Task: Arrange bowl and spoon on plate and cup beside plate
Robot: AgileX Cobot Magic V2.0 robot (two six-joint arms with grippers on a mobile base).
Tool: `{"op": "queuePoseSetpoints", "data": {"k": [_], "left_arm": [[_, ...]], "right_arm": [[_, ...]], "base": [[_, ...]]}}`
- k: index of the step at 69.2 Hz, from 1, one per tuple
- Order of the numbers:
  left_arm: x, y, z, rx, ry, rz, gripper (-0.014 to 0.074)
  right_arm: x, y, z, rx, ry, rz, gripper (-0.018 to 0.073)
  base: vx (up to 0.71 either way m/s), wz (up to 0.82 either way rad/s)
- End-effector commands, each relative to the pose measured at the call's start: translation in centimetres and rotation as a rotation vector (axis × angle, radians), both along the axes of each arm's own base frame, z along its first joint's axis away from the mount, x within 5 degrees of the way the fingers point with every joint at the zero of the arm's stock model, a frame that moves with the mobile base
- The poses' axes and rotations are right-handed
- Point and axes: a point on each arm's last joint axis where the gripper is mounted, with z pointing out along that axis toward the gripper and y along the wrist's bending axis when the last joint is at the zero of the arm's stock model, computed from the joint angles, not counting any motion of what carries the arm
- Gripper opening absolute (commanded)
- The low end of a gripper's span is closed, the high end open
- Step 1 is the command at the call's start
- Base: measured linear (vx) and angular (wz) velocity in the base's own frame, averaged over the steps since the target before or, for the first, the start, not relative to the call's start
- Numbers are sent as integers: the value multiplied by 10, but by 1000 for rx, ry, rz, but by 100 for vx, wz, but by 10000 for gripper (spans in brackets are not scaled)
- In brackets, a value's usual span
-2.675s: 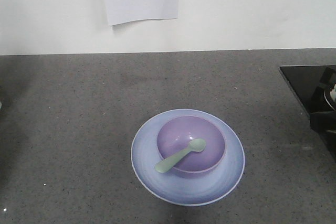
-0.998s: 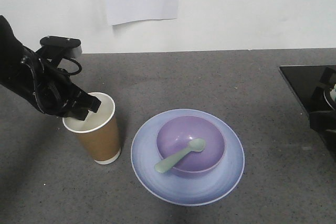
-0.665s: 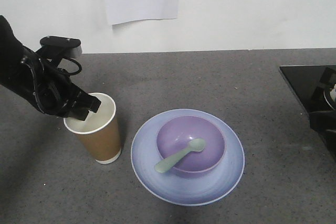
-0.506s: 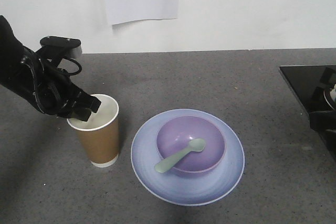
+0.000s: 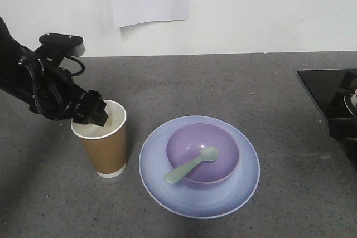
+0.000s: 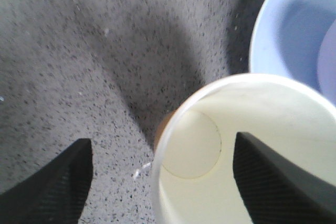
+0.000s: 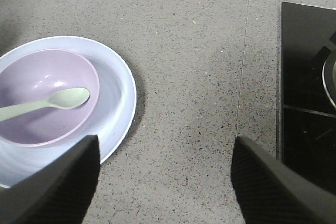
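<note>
On the left, the left gripper (image 5: 95,113) sits spread open over the cup (image 5: 104,146), standing upright just left of the plate (image 5: 245,182). Bowl (image 5: 223,163) rests on it, spoon (image 5: 192,165) inside. Right gripper (image 7: 164,182) gapes empty. No readable writing anywhere.

A brown paper cup (image 5: 104,146) with a white inside and white base band, a pale blue-lilac plate (image 5: 199,166), a plain lavender-purple bowl (image 5: 203,154) and a pale mint-green spoon (image 5: 191,165), all on a dark grey speckled countertop (image 5: 223,82). The left gripper (image 5: 92,112) is black.
</note>
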Motion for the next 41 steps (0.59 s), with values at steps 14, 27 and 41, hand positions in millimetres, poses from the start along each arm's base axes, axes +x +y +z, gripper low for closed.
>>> {"op": "queuePoseSetpoints", "data": {"k": [14, 27, 41], "left_arm": [[-34, 19, 73, -39, -302, 119, 544], [-66, 39, 99, -22, -433, 248, 544], [-111, 61, 102, 1, -530, 362, 544]], "right_arm": [[1, 0, 13, 22, -90, 2, 517], [1, 0, 13, 22, -90, 2, 517], [1, 0, 13, 26, -88, -2, 517]], "base": [[0, 0], [0, 0], [0, 0]]}}
